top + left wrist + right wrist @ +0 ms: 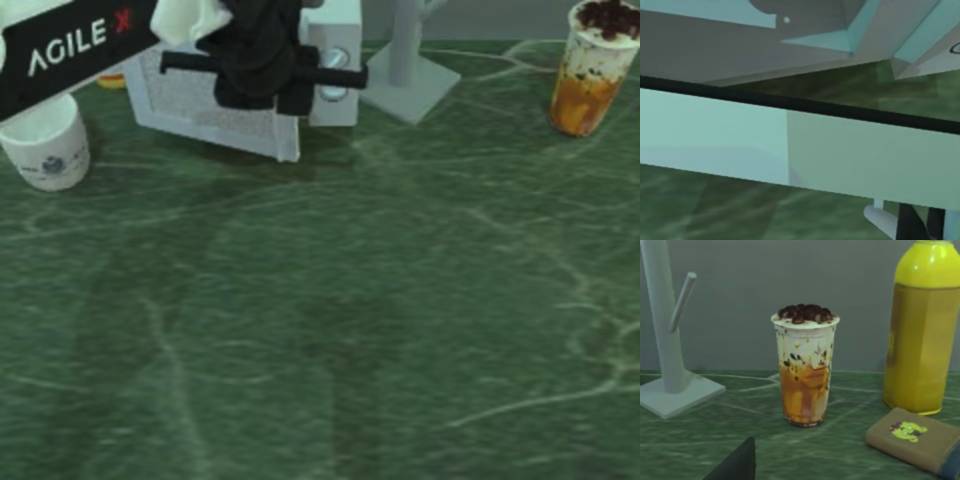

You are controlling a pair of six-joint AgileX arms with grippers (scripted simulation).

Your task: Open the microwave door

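One arm's doing the work – the left tool (290, 85) sits over the microwave (335, 40) at upper left of the frame, its grip impossible to tell. The microwave door (215, 110) is swung partway out over the green surface (380, 320) – right tool isn't visible.

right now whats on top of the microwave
In the top view the left arm's black gripper hangs over the microwave, above the partly swung-out microwave door. It covers most of the roof, so anything resting there is hidden.
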